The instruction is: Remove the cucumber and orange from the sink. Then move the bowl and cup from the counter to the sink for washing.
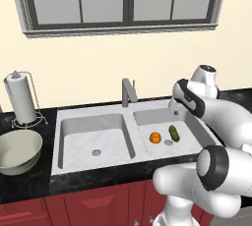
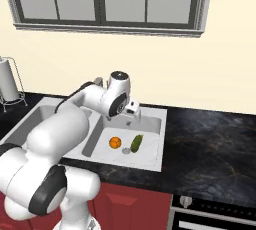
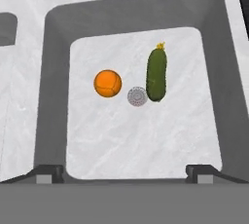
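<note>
Plainly, the hand (image 3: 124, 172) hangs released above the right basin of the sink (image 1: 69, 117), its two tips spread wide at the bottom edge of the hand view and nothing between them. Below it, in the middle of that view, lie the orange (image 3: 107, 83) and the cucumber (image 3: 156, 74), with the round drain (image 3: 137, 96) between them; the cucumber touches or nearly touches the drain, the orange sits just beside it. In the left base view the bowl (image 1: 17, 151) stands on the worktop (image 1: 29, 183) at the lower left, near a paper towel stand (image 1: 20, 98).

The likely risks, as I judge them: the orange is round and may roll off across the smooth basin floor if one fingertip meets it first. The cucumber lies lengthwise toward the top of the hand view, so a hand closing along its length rather than across it would likely slip or push it. Descending too close to the basin wall or the faucet (image 1: 128, 91) could bring a collision.

Count: one orange, one cucumber, one bowl, two basins, two drains, one faucet, one towel stand. I cannot find the cup in these views.
</note>
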